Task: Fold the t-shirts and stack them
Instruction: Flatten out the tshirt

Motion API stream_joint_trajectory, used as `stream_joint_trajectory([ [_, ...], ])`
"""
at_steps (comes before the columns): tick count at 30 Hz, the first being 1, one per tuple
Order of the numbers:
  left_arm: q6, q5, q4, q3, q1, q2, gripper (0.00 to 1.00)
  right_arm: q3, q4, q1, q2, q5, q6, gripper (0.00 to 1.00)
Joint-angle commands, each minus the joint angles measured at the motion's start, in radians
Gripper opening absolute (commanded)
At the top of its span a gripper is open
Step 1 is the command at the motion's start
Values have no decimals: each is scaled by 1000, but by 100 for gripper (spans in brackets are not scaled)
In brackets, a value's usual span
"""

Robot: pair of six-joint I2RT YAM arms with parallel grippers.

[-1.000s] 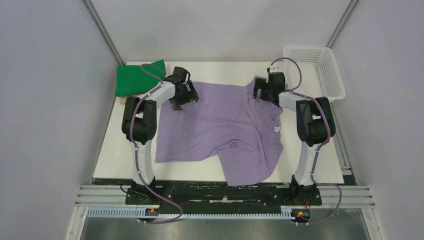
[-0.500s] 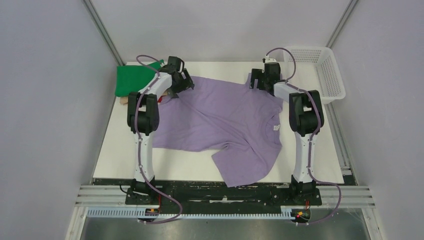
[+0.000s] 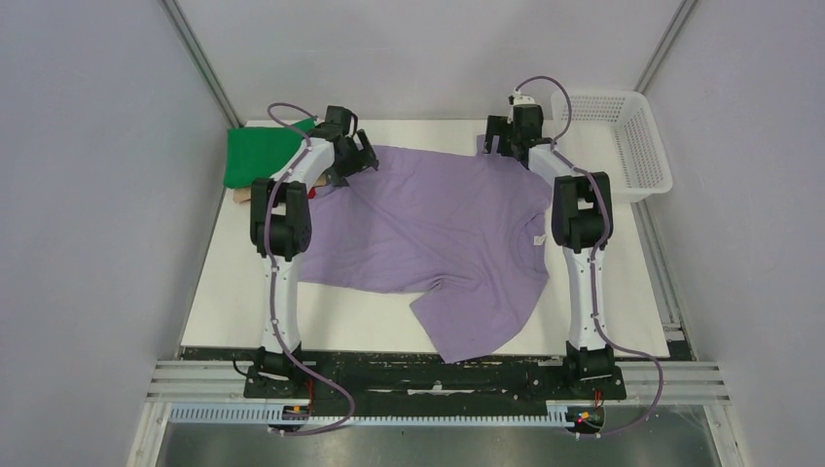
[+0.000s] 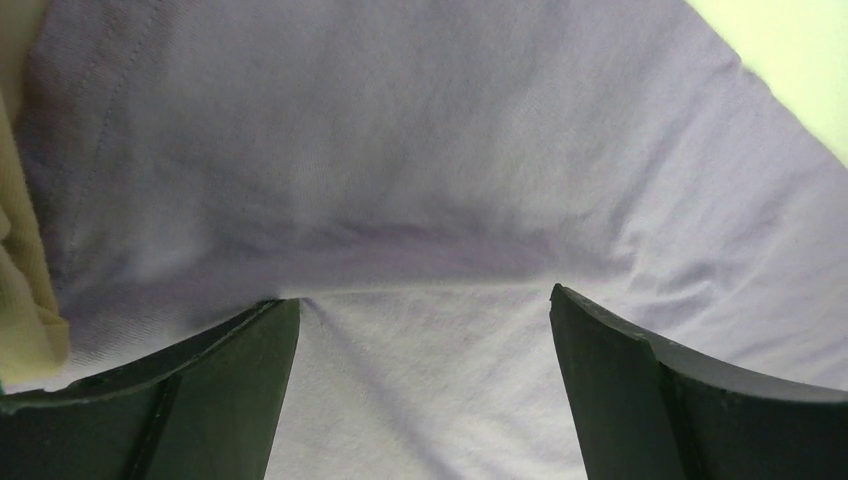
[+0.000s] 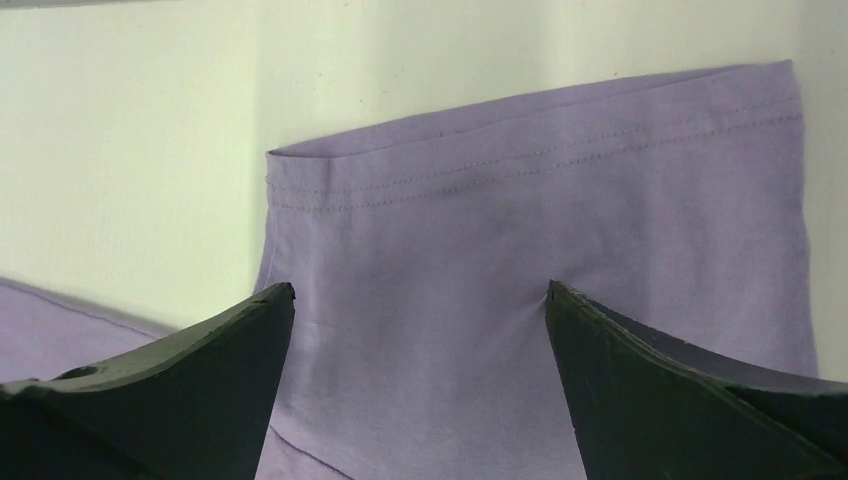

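Note:
The lavender t-shirt [image 3: 438, 233] lies spread on the white table, its white neck label [image 3: 536, 242] on the right side. My left gripper [image 3: 348, 161] is at the shirt's far left corner. In the left wrist view the left gripper [image 4: 425, 300] is open, its fingertips [image 4: 270, 320] pressing on the lavender cloth [image 4: 400, 150]. My right gripper [image 3: 506, 146] is at the far right corner. The right wrist view shows the right gripper [image 5: 420, 290] open over a hemmed edge of the shirt [image 5: 550, 200]. A folded green shirt [image 3: 258, 156] lies at the back left, on a beige one [image 3: 238, 195].
A white mesh basket [image 3: 623, 146] stands at the back right corner. A bit of red cloth [image 3: 311, 192] shows beside the left arm. Beige cloth [image 4: 20, 250] shows at the left edge of the left wrist view. Bare table [image 3: 243, 282] lies left of the shirt.
Both arms have reached farther toward the back of the table. The shirt's far edge has moved back with them and the cloth lies flatter and wider.

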Motion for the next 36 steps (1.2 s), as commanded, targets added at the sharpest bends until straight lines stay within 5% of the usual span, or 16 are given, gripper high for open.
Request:
stream_joint_trajectory([
  [1,45,72,-1,4,-10,-68,100,23,-37,0,-57,-58,-22,98],
  [7,63,82,38,-143,-70,-283,100,-227,-51,54,-342,-33,-66,98],
  [16,-11,105,222,-712,-80,-668,100,-851,-68,280,-819,164,33,98],
  [22,-68,95,299,-948,-80,-753,100,-1202,-58,360,-1065,172,156,98],
  [26,-95,73,345,-1019,-80,-756,100,-1313,-15,360,-1117,109,188,98],
  [36,-120,92,355,-1080,-80,-722,100,-1378,-64,242,-1034,258,243,98],
])
